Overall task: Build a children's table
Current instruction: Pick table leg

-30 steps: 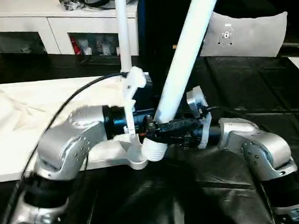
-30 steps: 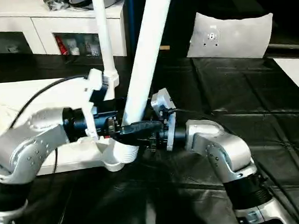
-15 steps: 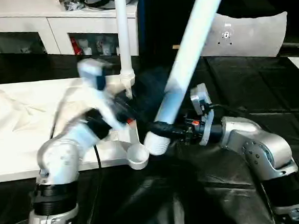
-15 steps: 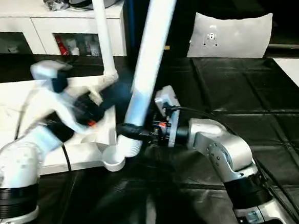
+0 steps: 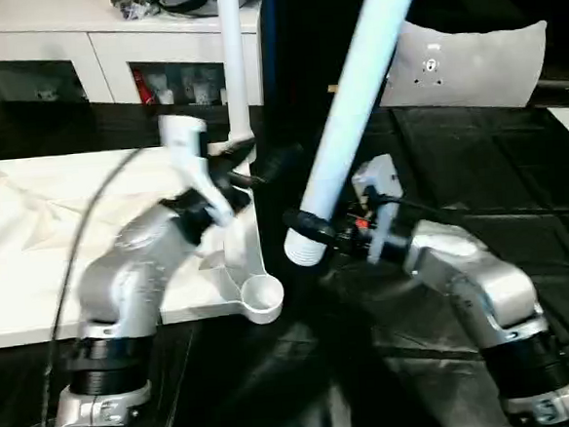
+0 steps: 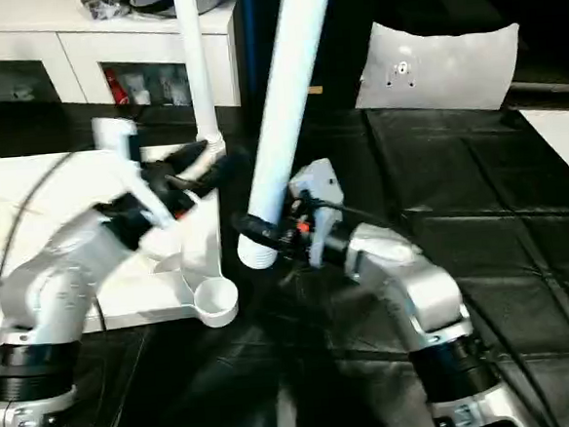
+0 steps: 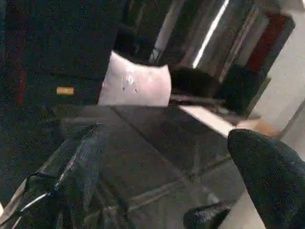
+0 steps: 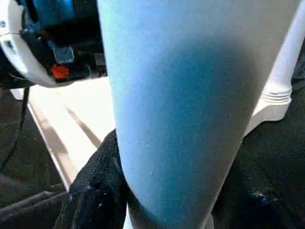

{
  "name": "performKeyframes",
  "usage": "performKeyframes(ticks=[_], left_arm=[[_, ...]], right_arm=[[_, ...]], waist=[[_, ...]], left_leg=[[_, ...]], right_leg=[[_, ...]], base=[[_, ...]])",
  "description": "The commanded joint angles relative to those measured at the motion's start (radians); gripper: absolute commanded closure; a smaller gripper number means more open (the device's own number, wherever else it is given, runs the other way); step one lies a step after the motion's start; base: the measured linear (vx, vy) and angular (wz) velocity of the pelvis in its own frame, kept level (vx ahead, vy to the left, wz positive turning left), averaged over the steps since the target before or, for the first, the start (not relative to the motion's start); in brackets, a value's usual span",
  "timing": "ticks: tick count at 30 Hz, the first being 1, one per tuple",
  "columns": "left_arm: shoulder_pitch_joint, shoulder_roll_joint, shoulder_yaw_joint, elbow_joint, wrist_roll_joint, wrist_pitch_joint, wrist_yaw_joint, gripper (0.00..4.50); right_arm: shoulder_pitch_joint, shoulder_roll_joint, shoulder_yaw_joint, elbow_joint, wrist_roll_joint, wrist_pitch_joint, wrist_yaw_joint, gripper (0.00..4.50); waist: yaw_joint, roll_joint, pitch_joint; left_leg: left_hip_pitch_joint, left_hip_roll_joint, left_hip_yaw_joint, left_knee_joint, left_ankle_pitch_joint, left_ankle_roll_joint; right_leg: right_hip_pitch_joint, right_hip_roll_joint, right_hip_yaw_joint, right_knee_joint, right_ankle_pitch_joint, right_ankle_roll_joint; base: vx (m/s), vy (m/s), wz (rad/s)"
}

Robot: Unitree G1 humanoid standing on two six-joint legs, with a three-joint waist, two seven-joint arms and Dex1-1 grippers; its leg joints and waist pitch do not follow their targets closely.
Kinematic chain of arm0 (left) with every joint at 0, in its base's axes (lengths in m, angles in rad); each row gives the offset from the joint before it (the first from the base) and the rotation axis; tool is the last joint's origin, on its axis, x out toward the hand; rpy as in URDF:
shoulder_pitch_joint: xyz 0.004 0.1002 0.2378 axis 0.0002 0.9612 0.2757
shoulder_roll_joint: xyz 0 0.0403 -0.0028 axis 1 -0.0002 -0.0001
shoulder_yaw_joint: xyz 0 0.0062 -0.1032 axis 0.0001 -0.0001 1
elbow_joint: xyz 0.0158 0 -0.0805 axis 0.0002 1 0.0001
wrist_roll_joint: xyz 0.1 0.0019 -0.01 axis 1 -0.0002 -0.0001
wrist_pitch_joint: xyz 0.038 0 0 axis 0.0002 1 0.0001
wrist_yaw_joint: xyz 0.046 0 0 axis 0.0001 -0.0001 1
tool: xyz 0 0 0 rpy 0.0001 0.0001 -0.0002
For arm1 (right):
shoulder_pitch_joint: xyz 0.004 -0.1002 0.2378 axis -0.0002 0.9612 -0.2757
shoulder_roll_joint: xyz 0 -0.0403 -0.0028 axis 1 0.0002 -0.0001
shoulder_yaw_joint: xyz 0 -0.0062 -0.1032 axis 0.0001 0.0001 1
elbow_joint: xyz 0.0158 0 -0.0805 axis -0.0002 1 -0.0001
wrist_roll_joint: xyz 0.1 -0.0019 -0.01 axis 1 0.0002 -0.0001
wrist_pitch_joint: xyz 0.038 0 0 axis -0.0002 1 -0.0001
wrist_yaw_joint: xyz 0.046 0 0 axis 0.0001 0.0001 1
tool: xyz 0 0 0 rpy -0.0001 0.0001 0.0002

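In the left eye view, your left gripper (image 5: pixel 247 172) has let go of the loose leg (image 5: pixel 351 111) and swung away toward the far left; its fingers are spread wide and hold nothing, hovering beside the upright leg (image 5: pixel 232 61) already seated in the far corner. Your right gripper (image 5: pixel 330 232) alone now carries the loose leg, clamped just above its ribbed lower end, which has lifted clear of the near corner socket (image 5: pixel 262 295) and hangs just to its right, tilted. I judge that the insertion isn't made yet: you must bring that end back over the socket one-handed. The table top (image 5: pixel 33 251) lies upside down on the left, its surface washed out. In the right eye view the same gap between leg end and socket (image 6: pixel 216 301) shows, and the leg's upper part is cut off by the frame. The left wrist view gives two dark fingertips (image 7: pixel 274 171) over black floor sheeting (image 7: pixel 143 157), nothing between the fingers. The right wrist view has the leg (image 8: pixel 190 95) pressed against a black finger (image 8: pixel 97 191); the other finger is hidden behind it, and the socket is out of frame.
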Motion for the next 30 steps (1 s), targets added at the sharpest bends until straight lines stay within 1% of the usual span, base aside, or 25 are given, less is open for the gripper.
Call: performKeyframes(ticks=[1, 2, 3, 5, 8, 9, 11, 14, 15, 16, 17, 19, 20, 21, 22, 23, 24, 25, 26, 27, 28, 29, 30], left_arm=[[-0.019, 0.003, -0.031, -0.039, 0.009, 0.018, -0.021, 0.0], [-0.018, 0.006, -0.06, -0.068, 0.001, 0.029, -0.061, 0.0], [-0.018, 0.006, -0.069, -0.074, 0.004, 0.029, -0.074, 0.0], [-0.014, 0.006, -0.09, -0.096, -0.005, 0.028, -0.118, 0.0], [-0.004, 0.015, -0.102, -0.119, -0.026, 0.025, -0.151, 0.0], [-0.001, 0.018, -0.106, -0.127, -0.033, 0.024, -0.157, 0.0], [0.01, 0.026, -0.102, -0.14, -0.036, 0.024, -0.155, 0.0], [0.019, 0.02, -0.07, -0.131, 0.003, 0.016, -0.093, 0.0], [0.026, 0.019, -0.052, -0.131, 0.018, 0.009, -0.066, 0.0], [0.026, 0.019, -0.051, -0.131, 0.018, 0.009, -0.064, 0.0], [0.049, 0.016, -0.016, -0.143, 0.044, 0.003, -0.004, 0.0], [0.097, 0.035, 0.001, -0.164, 0.088, 0.004, 0.044, 0.0], [0.126, 0.05, -0.001, -0.173, 0.114, 0.011, 0.063, 0.0], [0.148, 0.062, -0.004, -0.181, 0.131, 0.017, 0.075, 0.0], [0.197, 0.077, -0.002, -0.192, 0.165, 0.021, 0.106, 0.0], [0.218, 0.079, 0.003, -0.197, 0.182, 0.019, 0.124, 0.0], [0.252, 0.079, 0.01, -0.201, 0.214, -0.001, 0.154, 0.0], [0.269, 0.076, 0.016, -0.201, 0.229, -0.007, 0.174, 0.0], [0.297, 0.067, 0.029, -0.198, 0.245, -0.005, 0.211, 0.0], [0.328, 0.04, 0.059, -0.183, 0.274, -0.048, 0.271, 0.0], [0.35, 0.018, 0.082, -0.175, 0.292, -0.077, 0.314, 0.0], [0.353, 0.016, 0.084, -0.174, 0.294, -0.081, 0.32, 0.0], [0.379, -0.02, 0.111, -0.181, 0.301, -0.11, 0.372, 0.0]], right_arm=[[0.001, -0.002, 0.005, -0.003, -0.018, -0.022, -0.011, 2.62], [0.004, -0.005, 0.014, 0.002, -0.034, -0.032, -0.012, 2.62], [0.005, -0.006, 0.017, 0.004, -0.04, -0.036, -0.011, 2.62], [0.012, -0.01, 0.027, 0.009, -0.06, -0.05, -0.008, 2.62], [0.019, -0.012, 0.029, 0.012, -0.069, -0.061, -0.01, 2.62], [0.022, -0.012, 0.028, 0.012, -0.072, -0.063, -0.01, 2.62], [0.03, -0.011, 0.02, 0.01, -0.074, -0.062, -0.021, 2.62], [0.044, -0.008, 0.009, 0.001, -0.074, -0.052, -0.042, 2.62], [0.053, -0.005, 0.001, -0.009, -0.074, -0.038, -0.06, 2.62], [0.054, -0.005, 0.0, -0.01, -0.074, -0.037, -0.061, 2.62], [0.075, 0.004, -0.017, -0.038, -0.069, -0.011, -0.095, 2.62], [0.102, 0.021, -0.046, -0.078, -0.059, 0.029, -0.156, 2.62], [0.114, 0.035, -0.064, -0.094, -0.057, 0.043, -0.193, 2.62], [0.121, 0.046, -0.076, -0.105, -0.057, 0.052, -0.219, 2.62], [0.138, 0.072, -0.103, -0.125, -0.053, 0.069, -0.273, 2.62], [0.144, 0.079, -0.113, -0.133, -0.058, 0.081, -0.299, 2.62], [0.154, 0.091, -0.131, -0.145, -0.064, 0.089, -0.336, 2.62], [0.159, 0.093, -0.136, -0.151, -0.067, 0.085, -0.345, 2.62], [0.168, 0.095, -0.143, -0.161, -0.07, 0.079, -0.356, 2.62], [0.179, 0.094, -0.146, -0.172, -0.094, 0.066, -0.379, 2.62], [0.191, 0.09, -0.149, -0.182, -0.098, 0.07, -0.384, 2.62], [0.192, 0.089, -0.15, -0.184, -0.098, 0.073, -0.386, 2.62], [0.225, 0.085, -0.15, -0.212, -0.082, 0.074, -0.368, 2.62]], waist=[[-0.001, 0.008, -0.078], [-0.002, 0.004, -0.075], [-0.003, 0.006, -0.074], [-0.004, 0.004, -0.072], [-0.004, 0.004, -0.071], [-0.005, 0.001, -0.071], [-0.007, 0.002, -0.071], [-0.01, 0.001, -0.071], [-0.01, 0.004, -0.072], [-0.01, 0.003, -0.072], [-0.01, 0.009, -0.072], [-0.013, 0.011, -0.074], [-0.016, 0.015, -0.074], [-0.024, 0.011, -0.073], [-0.03, 0.016, -0.071], [-0.033, 0.014, -0.069], [-0.035, 0.017, -0.068], [-0.035, 0.017, -0.068], [-0.035, 0.017, -0.067], [-0.038, 0.013, -0.064], [-0.04, 0.011, -0.062], [-0.038, 0.013, -0.062], [-0.038, 0.011, -0.062]], left_leg=[[-0.001, 0.045, -0.007, -0.074, -0.058, -0.007], [-0.003, 0.044, -0.006, -0.075, -0.069, -0.007], [-0.002, 0.044, -0.006, -0.076, -0.075, -0.006], [-0.002, 0.044, -0.005, -0.077, -0.091, -0.007], [-0.002, 0.044, -0.006, -0.078, -0.102, -0.007], [-0.002, 0.045, -0.005, -0.079, -0.101, -0.006], [-0.003, 0.044, -0.006, -0.079, -0.102, -0.007], [-0.004, 0.043, -0.005, -0.078, -0.092, -0.005], [-0.003, 0.043, -0.005, -0.077, -0.091, -0.005], [-0.002, 0.043, -0.005, -0.077, -0.094, -0.004], [-0.003, 0.044, -0.006, -0.077, -0.092, -0.006], [-0.006, 0.046, -0.008, -0.077, -0.078, -0.007], [-0.006, 0.045, -0.009, -0.077, -0.072, -0.007], [-0.008, 0.042, -0.009, -0.081, -0.089, -0.01], [-0.005, 0.042, -0.008, -0.081, -0.107, -0.016], [-0.006, 0.04, -0.008, -0.082, -0.121, -0.016], [-0.002, 0.041, -0.008, -0.083, -0.141, -0.021], [-0.002, 0.041, -0.008, -0.083, -0.141, -0.021], [0.0, 0.042, -0.009, -0.085, -0.159, -0.024], [0.0, 0.042, -0.008, -0.086, -0.175, -0.025], [-0.002, 0.043, -0.007, -0.087, -0.182, -0.027], [-0.001, 0.042, -0.008, -0.086, -0.186, -0.025], [-0.002, 0.04, -0.008, -0.086, -0.192, -0.02]], right_leg=[[0.063, -0.083, 0.057, -0.067, -0.113, -0.165], [0.065, -0.084, 0.057, -0.069, -0.13, -0.167], [0.063, -0.083, 0.057, -0.07, -0.142, -0.166], [0.063, -0.084, 0.058, -0.076, -0.18, -0.156], [0.062, -0.085, 0.058, -0.08, -0.222, -0.139], [0.061, -0.084, 0.058, -0.08, -0.221, -0.139], [0.061, -0.083, 0.057, -0.078, -0.218, -0.141], [0.061, -0.081, 0.057, -0.078, -0.21, -0.142], [0.06, -0.082, 0.057, -0.079, -0.208, -0.142], [0.06, -0.082, 0.058, -0.079, -0.205, -0.144], [0.06, -0.081, 0.058, -0.077, -0.198, -0.146], [0.064, -0.08, 0.057, -0.074, -0.152, -0.153], [0.063, -0.078, 0.057, -0.071, -0.13, -0.15], [0.066, -0.075, 0.055, -0.075, -0.16, -0.136], [0.06, -0.075, 0.056, -0.081, -0.192, -0.125], [0.06, -0.075, 0.056, -0.084, -0.221, -0.118], [0.056, -0.074, 0.056, -0.089, -0.267, -0.105], [0.056, -0.074, 0.056, -0.089, -0.267, -0.105], [0.053, -0.073, 0.055, -0.091, -0.285, -0.1], [0.052, -0.073, 0.057, -0.094, -0.297, -0.097], [0.053, -0.072, 0.057, -0.098, -0.297, -0.092], [0.053, -0.073, 0.057, -0.098, -0.302, -0.089], [0.053, -0.073, 0.057, -0.099, -0.318, -0.083]], base=[[0.0, 0.0, 0.0], [0.0, 0.0, 0.0], [0.0, 0.0, 0.0], [0.0, 0.0, 0.0], [0.0, 0.0, 0.0], [0.0, 0.0, 0.0], [0.0, 0.0, 0.0], [0.0, 0.0, 0.0], [0.0, 0.0, 0.0], [0.0, 0.0, 0.0], [0.0, 0.0, 0.0], [0.0, 0.0, 0.0], [0.0, 0.0, 0.0], [0.0, 0.0, 0.0], [0.0, 0.0, 0.0], [0.0, 0.0, 0.0], [0.0, 0.0, 0.0], [0.0, 0.0, 0.0], [0.0, 0.0, 0.0], [0.0, 0.0, 0.0], [0.0, 0.0, 0.0], [0.0, 0.0, 0.0], [0.0, 0.0, 0.0]])
